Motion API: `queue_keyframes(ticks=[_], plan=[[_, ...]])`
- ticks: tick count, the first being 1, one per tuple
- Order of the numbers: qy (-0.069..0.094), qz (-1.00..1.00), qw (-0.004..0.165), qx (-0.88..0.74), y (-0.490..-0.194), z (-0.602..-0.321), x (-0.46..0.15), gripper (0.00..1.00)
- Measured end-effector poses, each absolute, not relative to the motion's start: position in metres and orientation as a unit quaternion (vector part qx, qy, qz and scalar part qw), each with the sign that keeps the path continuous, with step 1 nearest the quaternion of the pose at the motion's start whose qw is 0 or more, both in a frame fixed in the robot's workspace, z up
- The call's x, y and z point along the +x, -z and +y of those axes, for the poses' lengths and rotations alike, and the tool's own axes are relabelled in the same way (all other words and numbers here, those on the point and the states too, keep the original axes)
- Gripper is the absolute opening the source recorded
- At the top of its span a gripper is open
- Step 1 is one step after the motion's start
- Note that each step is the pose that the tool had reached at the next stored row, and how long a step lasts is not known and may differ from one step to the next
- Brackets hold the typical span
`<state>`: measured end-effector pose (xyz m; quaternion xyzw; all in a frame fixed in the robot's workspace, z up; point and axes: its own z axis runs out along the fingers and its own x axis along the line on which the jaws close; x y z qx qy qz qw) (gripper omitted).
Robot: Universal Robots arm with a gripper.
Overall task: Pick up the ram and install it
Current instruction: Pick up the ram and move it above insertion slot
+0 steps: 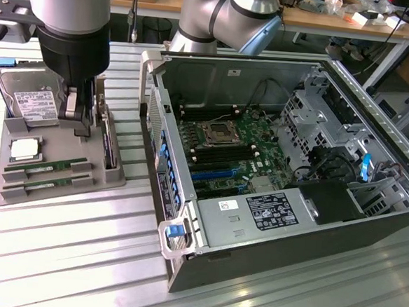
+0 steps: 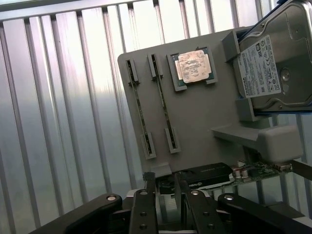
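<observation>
Ram: two sticks, both in the grey tray (image 1: pixel 57 196) at the lower left of the exterior frame.
- Upper ram stick (image 1: pixel 47 165) (image 2: pixel 162 105) and lower ram stick (image 1: pixel 48 182) (image 2: pixel 138 109) stand on edge in parallel slots, just beside each other.
- Long axes run toward the exterior view's left and right, with the right ends slightly higher in the frame.
- The CPU (image 1: pixel 23 149) (image 2: pixel 192 66) lies just above the upper stick's left end.

Hard to make out:
- Chips and labels on the sticks cannot be read, and their bottom edges sit down in the slots.
- My gripper covers the tray's middle in the exterior view.
- The expansion card (image 1: pixel 109 143) (image 2: pixel 204 176) shows as a dark edge beside my fingers.
- The hard drive (image 1: pixel 33 99) (image 2: pixel 268 63) is cut by the frame edge in the wrist view.

Pose:
- My arm (image 1: pixel 73 18) comes in at the upper left, its top cut off, wrist pointing straight down over the tray's rear half.
- My gripper (image 1: pixel 82 113) (image 2: pixel 165 207) is partly open and pinches nothing. It is near the card, between the hard drive and the sticks.
- The open computer case (image 1: pixel 254 245) fills the right of the exterior frame, with the motherboard (image 1: pixel 226 144) exposed inside.
</observation>
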<state>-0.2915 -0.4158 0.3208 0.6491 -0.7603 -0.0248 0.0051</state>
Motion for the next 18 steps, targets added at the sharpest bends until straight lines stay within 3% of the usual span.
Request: queue_keyframes(ticks=[18], plan=[[0.025,-0.760,0.005,0.649,-0.3117,-0.4158,-0.2915,0.30]])
